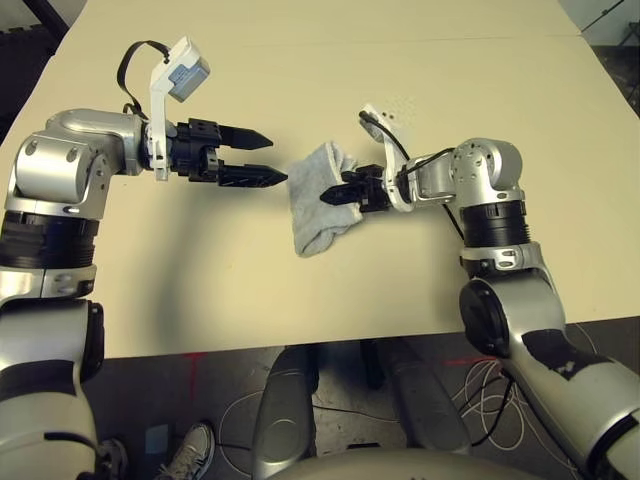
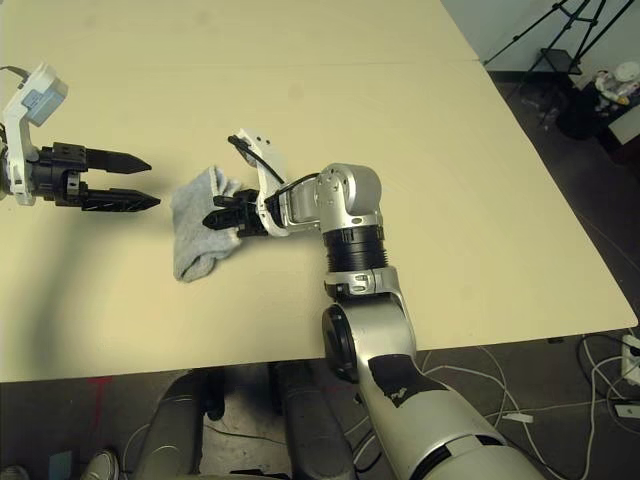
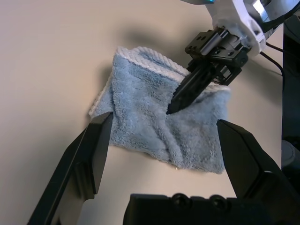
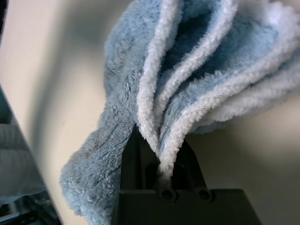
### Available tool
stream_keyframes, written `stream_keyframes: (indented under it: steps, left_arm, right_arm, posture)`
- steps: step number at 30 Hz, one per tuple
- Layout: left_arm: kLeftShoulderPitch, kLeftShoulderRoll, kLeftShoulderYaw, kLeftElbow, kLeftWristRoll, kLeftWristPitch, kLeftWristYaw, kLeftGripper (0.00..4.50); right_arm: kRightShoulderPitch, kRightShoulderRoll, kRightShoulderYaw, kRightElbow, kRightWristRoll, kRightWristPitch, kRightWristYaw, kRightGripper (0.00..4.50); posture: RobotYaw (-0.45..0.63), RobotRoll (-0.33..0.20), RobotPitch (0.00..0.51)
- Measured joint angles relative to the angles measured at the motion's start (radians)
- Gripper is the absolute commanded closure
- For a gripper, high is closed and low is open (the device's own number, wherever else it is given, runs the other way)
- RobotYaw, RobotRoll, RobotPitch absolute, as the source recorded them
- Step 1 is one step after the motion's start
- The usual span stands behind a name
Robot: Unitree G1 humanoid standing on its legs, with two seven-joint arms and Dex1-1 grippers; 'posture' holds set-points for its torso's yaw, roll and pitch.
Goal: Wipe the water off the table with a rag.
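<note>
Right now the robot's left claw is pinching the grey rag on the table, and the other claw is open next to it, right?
Not quite. The right claw is pinching the rag; the right wrist view shows cloth bunched between its fingers. The left claw is open beside it, over the table.

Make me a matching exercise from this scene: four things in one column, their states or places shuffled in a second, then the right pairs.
Things:
1. rag
2. left gripper
3. right gripper
4. table

States:
A. open, holding nothing, beside the rag
B. pale beige, bears everything else
C. bunched, pinched at one edge
D. shut on cloth

Pairs: 1-C, 2-A, 3-D, 4-B
</note>
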Motion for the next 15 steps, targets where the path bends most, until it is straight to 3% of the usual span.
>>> stream_keyframes:
  steps: [5,10,15]
  left_arm:
    - [0.0,-0.011,0.0,-0.002,-0.001,0.008,0.005,0.0]
    - [0.0,-0.012,0.0,-0.002,-0.001,0.01,0.005,0.0]
    - [0.0,-0.012,0.0,-0.002,-0.001,0.012,0.005,0.0]
  right_arm:
    - [0.0,-0.078,0.067,0.032,-0.017,-0.102,0.028,4.49]
    - [-0.033,-0.232,0.127,0.099,-0.069,-0.209,0.077,4.49]
    - [-0.08,-0.326,0.146,0.194,-0.129,-0.289,0.111,4.49]
  posture:
    - [-0.02,0.0,0.298]
    - [-0.02,0.0,0.3]
    - [-0.02,0.0,0.297]
